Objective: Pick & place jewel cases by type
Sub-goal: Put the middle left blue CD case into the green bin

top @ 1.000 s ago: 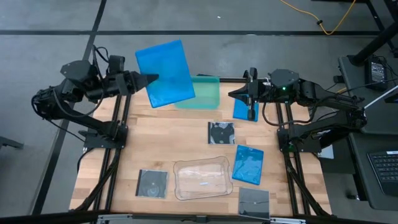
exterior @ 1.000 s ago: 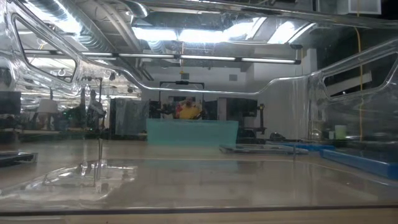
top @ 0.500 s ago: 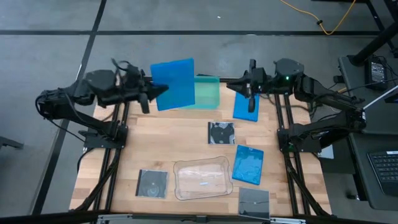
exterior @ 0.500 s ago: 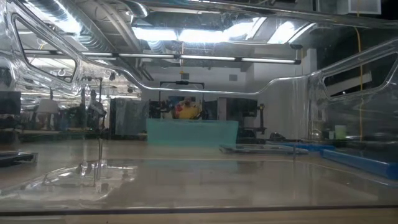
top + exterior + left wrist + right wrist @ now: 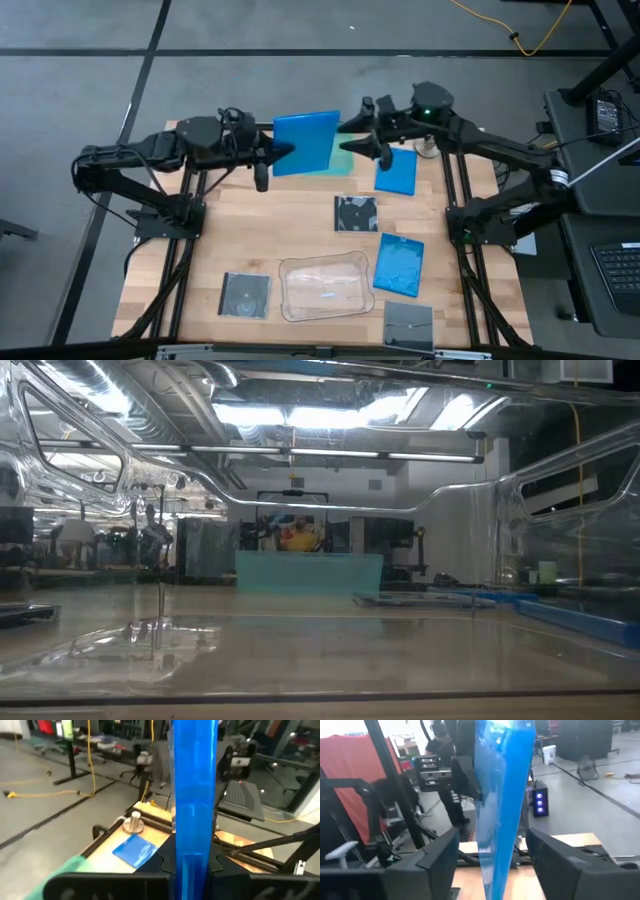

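Note:
A bright blue jewel case (image 5: pixel 308 142) hangs in the air over the teal tray (image 5: pixel 345 163) at the table's far edge. My left gripper (image 5: pixel 282 152) is shut on it. My right gripper (image 5: pixel 352 135) is open at the case's opposite edge. In the right wrist view its two fingers (image 5: pixel 440 855) stand on either side of the case (image 5: pixel 501 805) with a gap on each side. Another blue case (image 5: pixel 396 171) lies flat at the far right and one more (image 5: pixel 399 264) at the right. Dark square cases (image 5: pixel 356 213) (image 5: pixel 245 294) (image 5: pixel 409 325) lie flat on the wood. My left gripper pinches the blue case's left edge (image 5: pixel 280 148) between its two fingers, which come in level from the table's left. In the left wrist view the case (image 5: pixel 192 795) shows edge-on, rising from between the fingers. It is lifted clear and tilted, above the teal tray.
A clear rounded tray (image 5: pixel 325 287) sits near the table's front edge, between the dark cases. In the low view it fills the foreground and the teal tray (image 5: pixel 310 572) stands at the back. A small metal cylinder (image 5: pixel 133 823) stands at the table's far right corner.
My left gripper has carried the blue case toward the table's right, to above the teal tray, and the case has turned more on edge. My right gripper has moved left toward the case and opened, its fingers now on either side of the case's right edge.

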Controlling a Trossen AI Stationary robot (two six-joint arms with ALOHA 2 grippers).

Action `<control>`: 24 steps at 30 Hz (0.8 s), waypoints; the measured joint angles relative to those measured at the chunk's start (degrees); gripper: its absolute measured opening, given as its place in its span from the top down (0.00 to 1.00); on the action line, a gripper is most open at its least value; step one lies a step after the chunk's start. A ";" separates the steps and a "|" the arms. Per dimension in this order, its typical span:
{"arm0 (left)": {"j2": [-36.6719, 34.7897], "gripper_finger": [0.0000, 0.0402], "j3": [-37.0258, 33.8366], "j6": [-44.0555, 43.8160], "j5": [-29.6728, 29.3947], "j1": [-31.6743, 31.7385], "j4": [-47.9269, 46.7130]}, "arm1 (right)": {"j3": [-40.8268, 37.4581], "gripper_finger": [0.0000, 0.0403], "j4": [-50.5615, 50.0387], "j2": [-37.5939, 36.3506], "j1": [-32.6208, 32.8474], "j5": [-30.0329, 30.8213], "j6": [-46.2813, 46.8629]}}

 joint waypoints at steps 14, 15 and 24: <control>2.99 0.97 0.02 2.06 3.67 1.41 4.07 | 0.00 0.42 8.32 3.38 0.01 -2.07 1.75; 3.09 0.97 0.03 2.06 3.62 1.42 4.06 | 0.00 0.45 8.30 3.38 0.00 -2.07 1.75; 3.11 0.94 0.02 2.58 0.94 1.38 4.84 | 0.00 0.77 8.26 3.38 -0.02 -2.90 1.46</control>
